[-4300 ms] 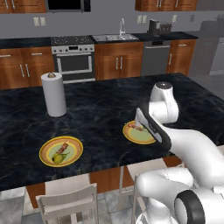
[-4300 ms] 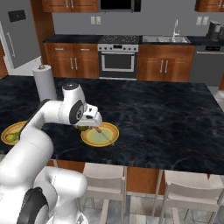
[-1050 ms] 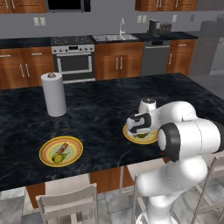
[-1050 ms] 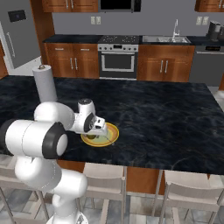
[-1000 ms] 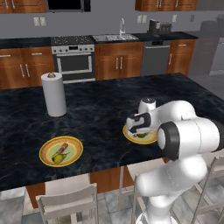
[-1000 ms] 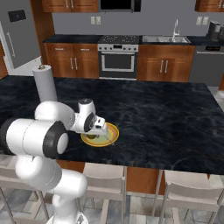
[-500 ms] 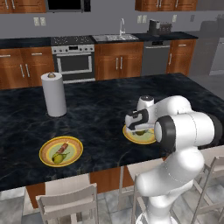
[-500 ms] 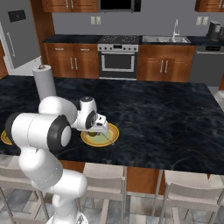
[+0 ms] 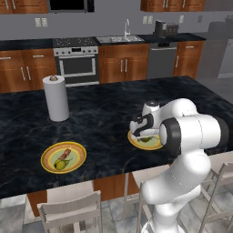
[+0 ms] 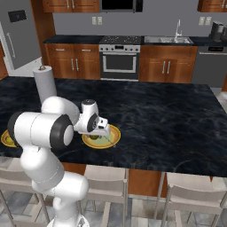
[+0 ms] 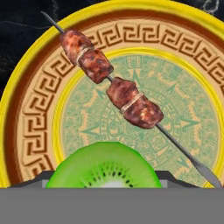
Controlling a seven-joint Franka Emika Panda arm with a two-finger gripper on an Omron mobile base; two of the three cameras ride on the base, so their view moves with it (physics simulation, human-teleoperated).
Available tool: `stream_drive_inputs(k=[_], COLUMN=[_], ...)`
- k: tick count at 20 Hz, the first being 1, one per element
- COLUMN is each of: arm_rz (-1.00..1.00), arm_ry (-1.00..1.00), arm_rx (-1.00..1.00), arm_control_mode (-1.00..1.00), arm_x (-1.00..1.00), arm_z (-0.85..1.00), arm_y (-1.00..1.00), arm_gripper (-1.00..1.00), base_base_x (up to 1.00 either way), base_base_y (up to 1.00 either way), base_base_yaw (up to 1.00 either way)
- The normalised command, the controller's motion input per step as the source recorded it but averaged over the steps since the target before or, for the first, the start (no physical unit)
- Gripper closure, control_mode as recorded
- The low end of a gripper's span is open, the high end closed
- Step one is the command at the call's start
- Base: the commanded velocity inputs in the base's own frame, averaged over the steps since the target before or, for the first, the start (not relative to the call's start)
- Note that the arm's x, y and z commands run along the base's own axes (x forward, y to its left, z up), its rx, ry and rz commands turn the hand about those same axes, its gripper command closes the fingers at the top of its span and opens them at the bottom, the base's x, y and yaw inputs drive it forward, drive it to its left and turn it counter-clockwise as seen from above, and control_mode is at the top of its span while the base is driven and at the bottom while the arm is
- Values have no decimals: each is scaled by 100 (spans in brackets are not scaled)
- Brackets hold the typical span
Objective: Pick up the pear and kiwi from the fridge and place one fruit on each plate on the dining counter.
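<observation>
My gripper (image 9: 142, 131) hangs low over the right-hand plate (image 9: 154, 144) on the dining counter (image 9: 104, 113), shut on the kiwi (image 11: 105, 168). In the hand view the kiwi's bright green cut face sits between the fingertips, just above that plate's (image 11: 35, 109) patterned face and beside a meat skewer (image 11: 109, 85). The right base view has the gripper (image 10: 103, 131) over the same plate (image 10: 113, 135). The pear (image 9: 59, 164) lies on the left plate (image 9: 75, 152), next to a meat skewer. That left plate's rim (image 10: 6, 138) peeks out behind my arm. The fridge is at the far left of the right base view.
A white paper-towel roll (image 9: 55, 98) stands upright on the counter behind the left plate, also seen as a roll (image 10: 44, 82) from the right. Stools (image 9: 70, 211) line the counter's near edge. An oven (image 9: 76, 63) and sink sit on the far wall.
The arm's elbow has swung up and back while the hand stayed low over the right plate, still holding the kiwi. The pear and both plates have not moved.
</observation>
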Motion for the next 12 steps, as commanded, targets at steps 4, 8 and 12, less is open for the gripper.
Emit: stream_drive_inputs(k=[4, 8, 12], arm_rz=[0, 0, 0], arm_ry=[0, 0, 0], arm_rx=[0, 0, 0], arm_control_mode=[-100, -100, -100], arm_x=[0, 0, 0], arm_z=[-12, 0, 0], arm_y=[0, 0, 0], arm_gripper=[100, 100, -100], base_base_x=[0, 0, 0], base_base_y=[0, 0, 0], base_base_yaw=[0, 0, 0])
